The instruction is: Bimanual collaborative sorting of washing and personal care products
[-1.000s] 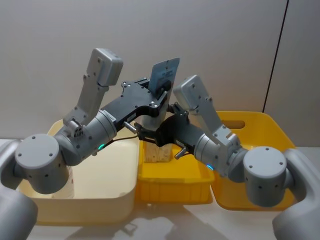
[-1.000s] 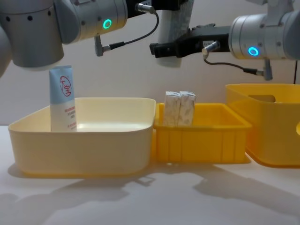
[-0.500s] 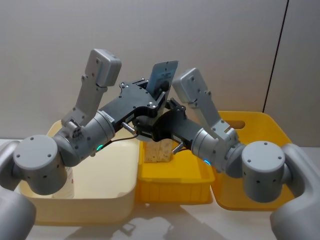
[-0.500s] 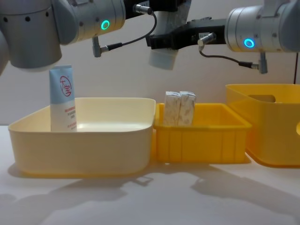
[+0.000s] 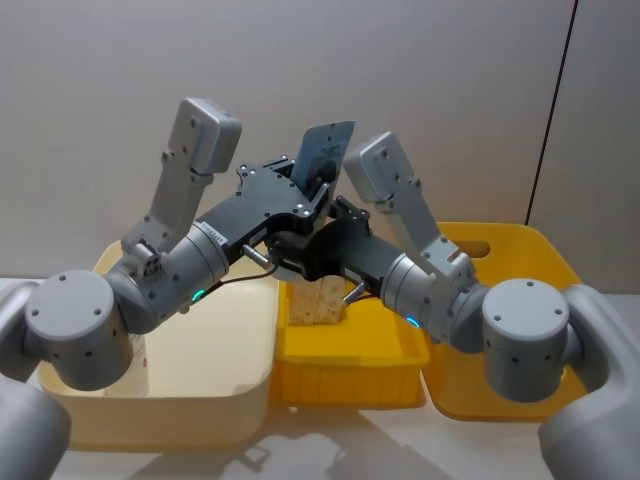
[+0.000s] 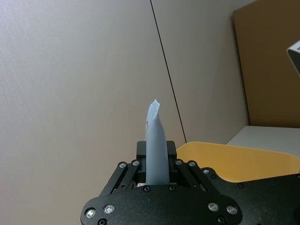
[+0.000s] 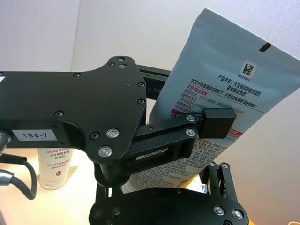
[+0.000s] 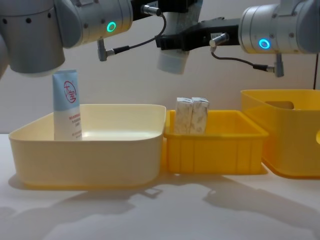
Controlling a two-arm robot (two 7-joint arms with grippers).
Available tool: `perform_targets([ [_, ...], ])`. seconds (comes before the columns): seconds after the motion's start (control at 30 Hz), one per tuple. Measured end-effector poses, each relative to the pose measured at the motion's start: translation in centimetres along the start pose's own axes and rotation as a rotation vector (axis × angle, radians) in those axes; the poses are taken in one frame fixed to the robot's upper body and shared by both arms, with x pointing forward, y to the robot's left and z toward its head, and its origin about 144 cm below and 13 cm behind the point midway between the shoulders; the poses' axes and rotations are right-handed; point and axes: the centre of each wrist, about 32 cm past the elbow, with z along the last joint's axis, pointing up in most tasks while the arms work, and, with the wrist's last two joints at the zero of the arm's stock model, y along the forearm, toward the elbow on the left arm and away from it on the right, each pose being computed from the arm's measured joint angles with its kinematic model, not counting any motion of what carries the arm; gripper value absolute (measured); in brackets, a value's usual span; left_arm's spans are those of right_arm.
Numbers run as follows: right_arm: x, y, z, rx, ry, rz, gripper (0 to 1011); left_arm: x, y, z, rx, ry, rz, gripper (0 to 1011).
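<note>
Broadly, a white table carries three bins in a row. A wide cream bin stands on the left and a tall yellow bin on the right. A smaller, lower yellow bin sits between them, touching the cream one. Both arms reach up and in from either side and meet high above the spot where the cream bin and the small yellow bin join. The left gripper has its fingers pinching a pale blue-and-white squeeze tube across its flat faces, about midway along its length. That tube is held in the air, tilted, with its crimped flat end uppermost and its white cap end hanging down. In the right wrist view, its printed back, with a small code near the crimp, faces the camera. The right gripper comes in from the right and sits against the lower part of the same tube, just above the cap. Whether it grips the tube cannot be told. A second tube with a red round logo stands upright on its cap in the near left part of the cream bin. Two small cream printed cartons stand upright side by side, touching, at the left end of the small yellow bin, shorter than the tubes.
</note>
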Motion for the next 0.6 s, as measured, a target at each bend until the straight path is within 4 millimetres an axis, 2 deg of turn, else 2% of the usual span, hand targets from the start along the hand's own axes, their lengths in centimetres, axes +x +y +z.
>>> perform_targets([
  [0.6, 0.0, 0.06, 0.08, 0.001, 0.004, 0.002, 731, -0.02, 0.03, -0.03, 0.002, -0.001, 0.001, 240],
])
